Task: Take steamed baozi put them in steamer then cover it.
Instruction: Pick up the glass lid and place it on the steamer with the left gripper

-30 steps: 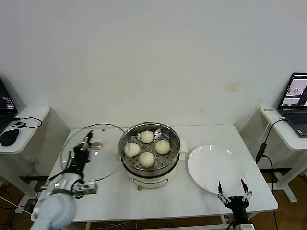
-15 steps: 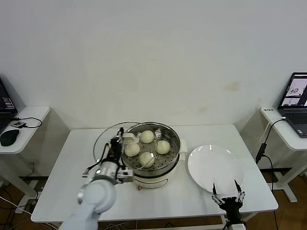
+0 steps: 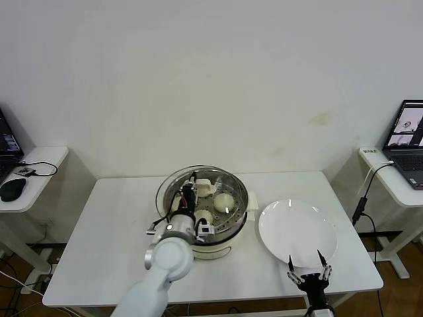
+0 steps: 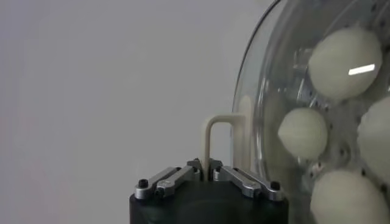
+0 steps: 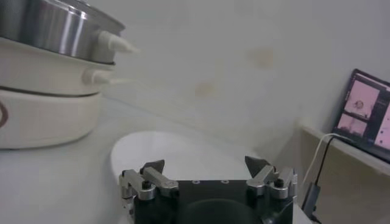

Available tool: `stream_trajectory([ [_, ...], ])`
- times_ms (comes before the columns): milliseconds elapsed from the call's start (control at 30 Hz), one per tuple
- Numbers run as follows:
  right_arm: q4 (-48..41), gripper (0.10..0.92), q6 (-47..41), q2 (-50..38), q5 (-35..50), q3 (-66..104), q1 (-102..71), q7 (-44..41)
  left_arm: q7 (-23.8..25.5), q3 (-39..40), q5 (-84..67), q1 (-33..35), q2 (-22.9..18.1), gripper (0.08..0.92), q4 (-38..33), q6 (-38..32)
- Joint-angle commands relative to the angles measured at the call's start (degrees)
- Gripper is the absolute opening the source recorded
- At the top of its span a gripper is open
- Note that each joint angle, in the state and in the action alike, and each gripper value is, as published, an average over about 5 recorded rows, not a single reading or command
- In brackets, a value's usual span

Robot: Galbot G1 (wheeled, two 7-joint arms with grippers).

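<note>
my left pincer [image 3: 192, 191] is clamped on the cream-white bar handle [image 4: 222, 141] of the cover [image 3: 200, 198], holding it over the steamer [image 3: 210, 211] in the middle of the white table [image 3: 99, 224]. the cover is a round disc of clear glass with a thin metal rim; it sits a little to the left of the pot, so its left edge overhangs the steel wall and i cannot tell whether it touches the rim. in my left wrist view the handle is a smooth, rounded loop gripped between my two metal fingers [image 4: 241, 178], and the glass curves away beside it.

the steamer is a shiny stainless-steel pot with a perforated tray inside, seated on a glossy white base. the steamed baozi [image 3: 225, 201] lie on that tray: smooth, round, matte cream buns, seen through the glass in the wrist view [image 4: 345, 55], close together; in the head view my arm hides some of them.

just right of the steamer lies a flat, round white plate [image 3: 297, 231] with a smooth glazed face. my right pincer [image 3: 308, 276] hangs at the near edge of the table, just near of the plate, its dark fingers spread apart and holding nothing.
</note>
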Motion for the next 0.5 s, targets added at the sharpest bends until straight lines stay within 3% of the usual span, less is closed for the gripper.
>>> stream_trajectory([
  [33, -0.49, 0.823, 0.02, 0.09, -0.62, -0.52, 0.09, 0.12, 0.76, 1.89, 3.31, -1.85, -4.01, 0.143, 4.17, 0.43],
  [500, -0.56, 0.823, 0.30, 0.06, -0.80, -0.59, -0.43, 0.05, -0.39, 1.15, 4.77, -1.10, -5.06, 0.143, 6.09, -0.60],
])
